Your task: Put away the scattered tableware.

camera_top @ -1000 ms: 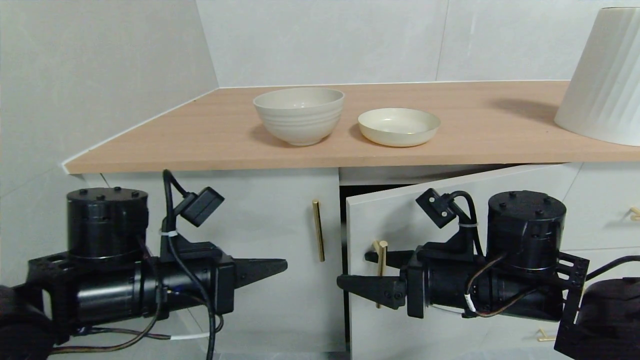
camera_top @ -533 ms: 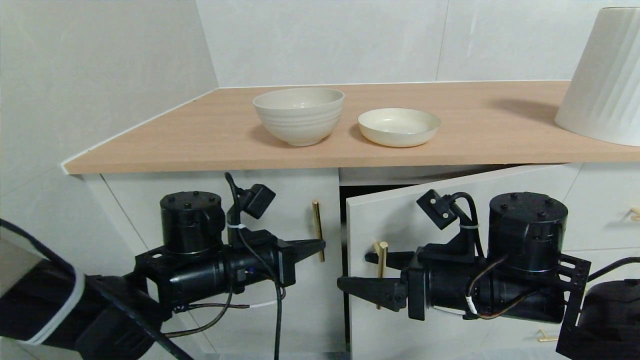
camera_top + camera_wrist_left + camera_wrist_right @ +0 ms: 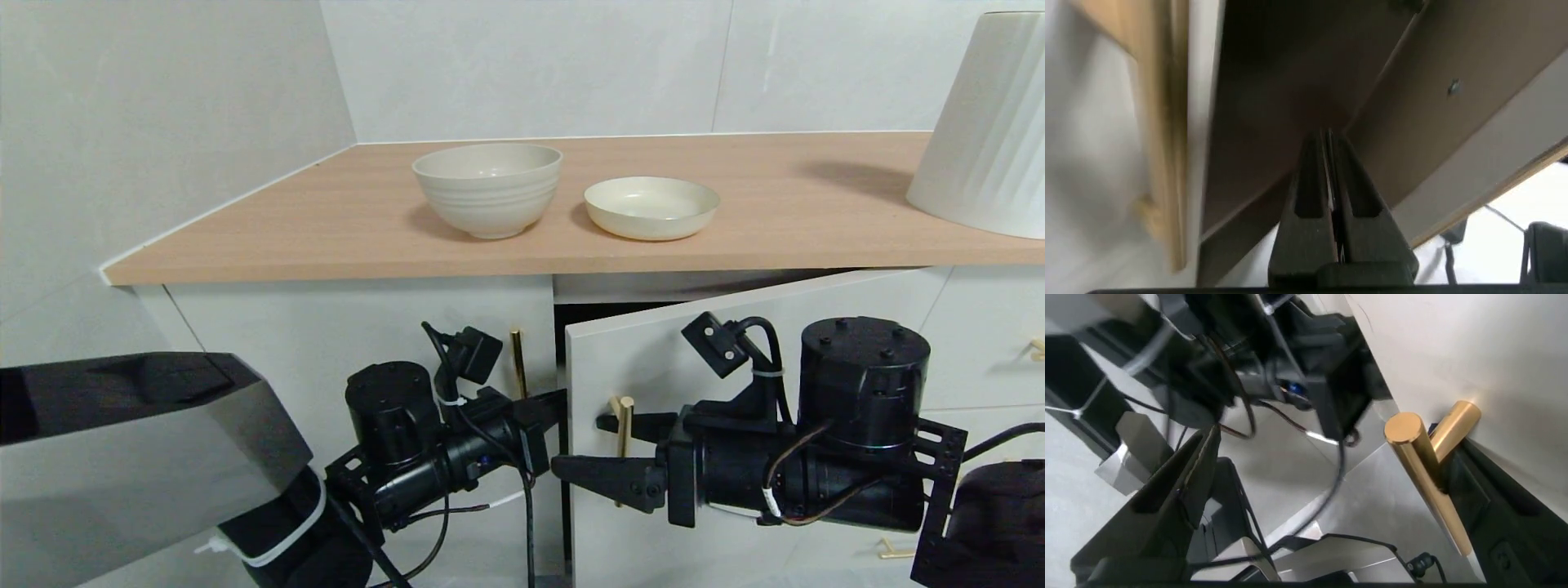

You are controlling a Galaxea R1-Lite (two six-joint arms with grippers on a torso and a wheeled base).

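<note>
Left gripper [image 3: 1327, 143] noted pressed shut, empty, tip at the dark cabinet gap. Right gripper [image 3: 578, 444] spread, brass bar handle [image 3: 623, 408] straddled on the ajar matte white door [image 3: 735, 310]. Nothing judged stowed yet: ribbed deep bowl [image 3: 487, 188] and glossy shallow dish [image 3: 651, 207] recorded side by side on the wood-grain countertop [image 3: 269, 237].

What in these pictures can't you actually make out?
Cupboard's inside: head view, only a dark gap beside the half-open door.
Left gripper tip: head view, hidden behind that door's edge.
Lampshade: head view, cut off by the right edge.
Gold handle: left wrist view, blurred and cut off by the frame.
</note>
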